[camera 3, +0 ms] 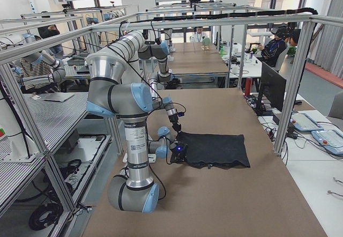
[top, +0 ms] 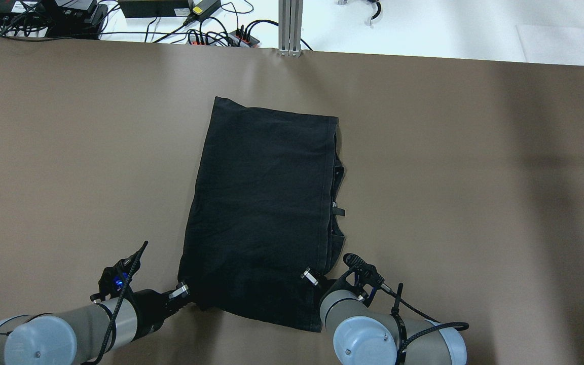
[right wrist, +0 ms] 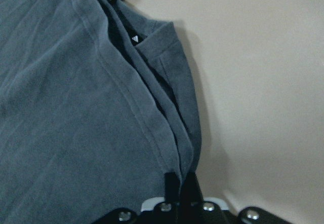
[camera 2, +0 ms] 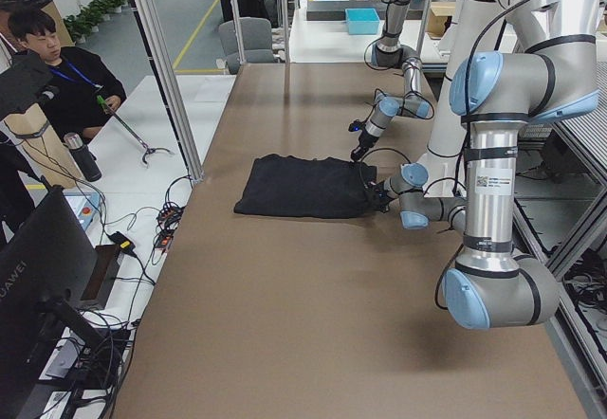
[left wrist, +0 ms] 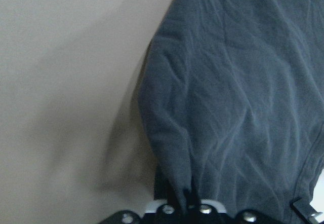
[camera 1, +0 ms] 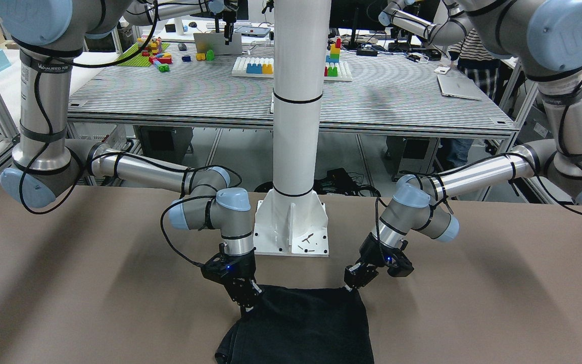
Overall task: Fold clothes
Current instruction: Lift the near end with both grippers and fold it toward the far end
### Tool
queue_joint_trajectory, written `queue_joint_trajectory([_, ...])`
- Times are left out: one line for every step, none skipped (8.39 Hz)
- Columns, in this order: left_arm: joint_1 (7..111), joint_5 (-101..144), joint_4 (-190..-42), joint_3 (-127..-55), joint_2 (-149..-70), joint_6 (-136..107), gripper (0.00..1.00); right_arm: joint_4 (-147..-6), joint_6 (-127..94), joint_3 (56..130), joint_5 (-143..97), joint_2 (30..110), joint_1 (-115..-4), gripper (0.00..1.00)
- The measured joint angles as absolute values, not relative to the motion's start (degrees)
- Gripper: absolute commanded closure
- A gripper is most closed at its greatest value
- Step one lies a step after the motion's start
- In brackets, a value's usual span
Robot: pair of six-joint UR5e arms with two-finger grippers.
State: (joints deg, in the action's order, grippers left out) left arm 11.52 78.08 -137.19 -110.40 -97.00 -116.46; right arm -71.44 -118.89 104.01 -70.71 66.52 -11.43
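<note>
- Clothes [top: 261,213]: one dark charcoal piece. We find it lying on the brown tabletop [top: 474,203] with its near end held up, mid-width, between the two arms.
- Long axis: it runs from the robot's side out toward the far edge and leans slightly toward the robot's right. The short hems face the robot and the far side.
- Overhead view: only this one gives us the full outline.
- Front-facing view: it cuts the far end off at its lower border. It adds the white pillar [camera 1: 291,227], whose base plate stands just behind the near hem, apart from it.
- Right wrist view: we count several stacked hems along the robot's-right edge.
- Left wrist view: the opposite edge shows as one rounded fold.
- Left tool [top: 183,291]: clenched on the near left corner, with fabric drawn in between its fingers.
- Right tool [top: 309,276]: clenched on the layered right edge, close to the near corner.
- Side views: the piece is small, and we cannot read either grip there.
</note>
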Motion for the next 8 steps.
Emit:
queue_joint_trajectory([11.55, 78.29, -135.52, -112.31, -97.01, -116.40, 1.00, -71.40, -117.56, 105.10, -70.82, 66.60, -11.55, 1.00])
queue_joint_trajectory([11.55, 78.61, -133.59, -114.81, -96.98, -116.31, 1.00, -71.42, -115.89, 106.83, -71.00, 67.06, -11.59, 1.00])
queue_joint_trajectory([11.49, 79.26, -132.14, -117.37, -96.75, -116.24, 1.00, -71.47, -114.71, 109.83, -71.18, 68.44, -11.26, 1.00])
queue_joint_trajectory([11.12, 79.93, -131.31, -120.24, -96.24, -116.21, 1.00, -71.79, -114.14, 114.19, -71.28, 70.82, -9.98, 1.00])
queue_joint_trajectory([10.81, 80.94, -130.55, -123.86, -95.03, -116.19, 1.00, -72.15, -113.88, 119.59, -71.27, 74.18, -7.93, 1.00])
queue_joint_trajectory([11.20, 82.20, -128.26, -127.36, -94.30, -116.06, 1.00, -72.90, -113.63, 124.22, -71.35, 76.80, -6.77, 1.00])
queue_joint_trajectory([13.15, 84.16, -125.08, -129.52, -94.69, -114.98, 1.00, -74.30, -112.68, 126.95, -71.56, 77.77, -6.58, 1.00])
queue_joint_trajectory([16.79, 86.71, -122.34, -129.95, -96.59, -112.42, 1.00, -75.33, -110.68, 127.64, -72.02, 77.61, -7.70, 1.00])
